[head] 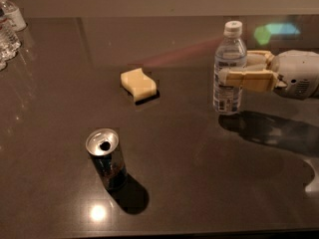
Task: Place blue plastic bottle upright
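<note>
The blue plastic bottle [228, 91] is clear with a bluish tint, a white cap and a white label. It stands upright at the right of the dark table [199, 183], its base on or just above the surface. My gripper [231, 69] reaches in from the right edge and is shut on the bottle at mid-height. One tan finger [249, 78] crosses in front of the bottle; the other is partly hidden behind it.
A yellow sponge [138, 84] lies at the table's middle. An open dark metal can [106, 159] stands at the front left. Several ribbed clear bottles [7, 26] stand at the far left corner. My arm casts a shadow to the bottle's right.
</note>
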### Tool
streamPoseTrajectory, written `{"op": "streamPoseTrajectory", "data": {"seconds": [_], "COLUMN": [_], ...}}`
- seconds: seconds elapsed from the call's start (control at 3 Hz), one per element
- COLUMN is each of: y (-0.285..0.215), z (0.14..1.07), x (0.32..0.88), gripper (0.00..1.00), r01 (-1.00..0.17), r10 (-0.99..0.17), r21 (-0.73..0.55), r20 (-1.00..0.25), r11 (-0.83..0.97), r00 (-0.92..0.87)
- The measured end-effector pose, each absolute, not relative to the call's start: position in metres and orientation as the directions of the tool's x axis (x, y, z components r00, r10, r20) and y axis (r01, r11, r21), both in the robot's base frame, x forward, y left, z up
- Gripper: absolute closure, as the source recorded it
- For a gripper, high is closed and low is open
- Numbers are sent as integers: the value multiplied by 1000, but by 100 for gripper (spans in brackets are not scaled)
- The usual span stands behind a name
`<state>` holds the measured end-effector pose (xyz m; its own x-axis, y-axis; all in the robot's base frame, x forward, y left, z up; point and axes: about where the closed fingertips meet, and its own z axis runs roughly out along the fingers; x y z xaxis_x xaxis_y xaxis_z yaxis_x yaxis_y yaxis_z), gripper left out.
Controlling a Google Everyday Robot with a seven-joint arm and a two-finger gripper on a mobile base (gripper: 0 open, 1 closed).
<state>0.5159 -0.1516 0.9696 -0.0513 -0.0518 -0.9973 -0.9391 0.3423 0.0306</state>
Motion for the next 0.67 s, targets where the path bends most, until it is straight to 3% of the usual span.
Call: {"op": "streamPoseTrajectory", "data": {"seconds": [0.67], "y": [-164], "z": [958], "x": [515], "gripper": [100], "r01": [-945], "r10": [18], "r21": [11], "r20": [-1000], "r11": [328], "r00": [-5]}}
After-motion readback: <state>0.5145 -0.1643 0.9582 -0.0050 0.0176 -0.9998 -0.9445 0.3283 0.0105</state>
